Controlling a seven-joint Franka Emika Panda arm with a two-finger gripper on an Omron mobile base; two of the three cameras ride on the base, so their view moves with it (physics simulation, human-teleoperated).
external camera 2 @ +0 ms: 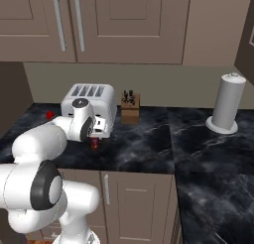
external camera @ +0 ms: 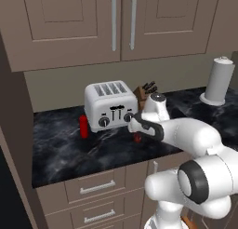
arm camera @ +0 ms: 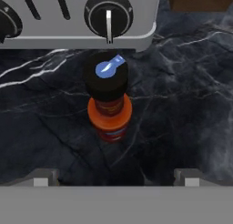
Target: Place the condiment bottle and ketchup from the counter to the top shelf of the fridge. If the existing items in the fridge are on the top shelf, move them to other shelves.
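Note:
The condiment bottle (arm camera: pixel 109 100) stands upright on the black marble counter, just in front of the toaster. It has a black cap with a blue mark and an orange-red body. My gripper (arm camera: pixel 116 180) hangs open directly above it, one fingertip on each side, touching nothing. From the base cameras the bottle (external camera: pixel 137 138) (external camera 2: pixel 94 143) peeks out under the hand, with the gripper (external camera: pixel 136 130) (external camera 2: pixel 95 135) pointing down at it. The ketchup (external camera: pixel 83 126), a red bottle, stands at the toaster's left side, and its top (external camera 2: pixel 49 115) shows behind my arm.
A silver four-slot toaster (external camera: pixel 110 104) sits against the wall with a wooden knife block (external camera 2: pixel 130 109) to its right. A paper towel roll (external camera 2: pixel 227 103) stands far right. Wall cabinets (external camera: pixel 116 23) hang overhead. The counter's front edge (external camera: pixel 107 170) tops the drawers.

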